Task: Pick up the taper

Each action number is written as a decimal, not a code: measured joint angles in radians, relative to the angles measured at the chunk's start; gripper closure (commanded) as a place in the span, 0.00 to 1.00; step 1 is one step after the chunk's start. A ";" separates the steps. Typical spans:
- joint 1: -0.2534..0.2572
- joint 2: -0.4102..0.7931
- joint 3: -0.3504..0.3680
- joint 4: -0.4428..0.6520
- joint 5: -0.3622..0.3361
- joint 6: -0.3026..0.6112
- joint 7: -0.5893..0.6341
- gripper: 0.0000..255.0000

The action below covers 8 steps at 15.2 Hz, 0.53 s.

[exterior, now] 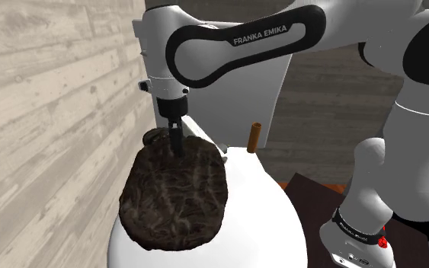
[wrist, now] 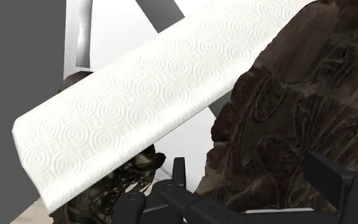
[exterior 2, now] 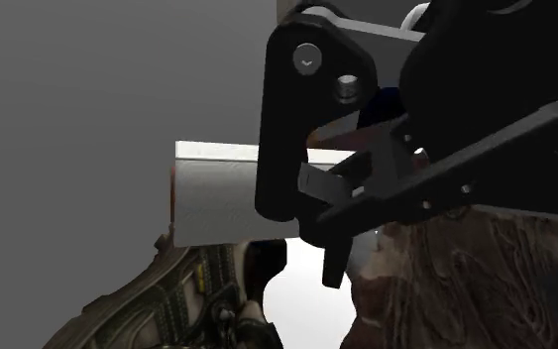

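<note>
The taper [exterior: 254,135] is a short brown-orange stick standing upright at the far edge of the round white table [exterior: 258,205]. My black gripper [exterior: 177,145] hangs well to the shoulder view's left of it, low over a dark brown lumpy mass [exterior: 176,194]. In the wrist view the fingers stand apart, so the gripper [wrist: 255,184] is open with nothing clasped; beneath it lie the brown mass [wrist: 298,108] and an embossed white paper roll [wrist: 145,95]. The second exterior view shows the gripper [exterior 2: 338,243] close up, in front of the roll [exterior 2: 212,188].
A pale plank wall [exterior: 45,106] runs close along the table on the shoulder view's left. A tall white block [exterior: 270,84] stands behind the table, just beyond the taper. A dark low surface [exterior: 315,194] lies beside my stand.
</note>
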 measured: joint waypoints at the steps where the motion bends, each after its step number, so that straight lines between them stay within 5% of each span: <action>1: 0.013 0.025 0.012 0.028 -0.004 -0.005 -0.007 0.00; 8: 0.061 0.150 0.055 0.147 -0.030 -0.010 -0.061 0.00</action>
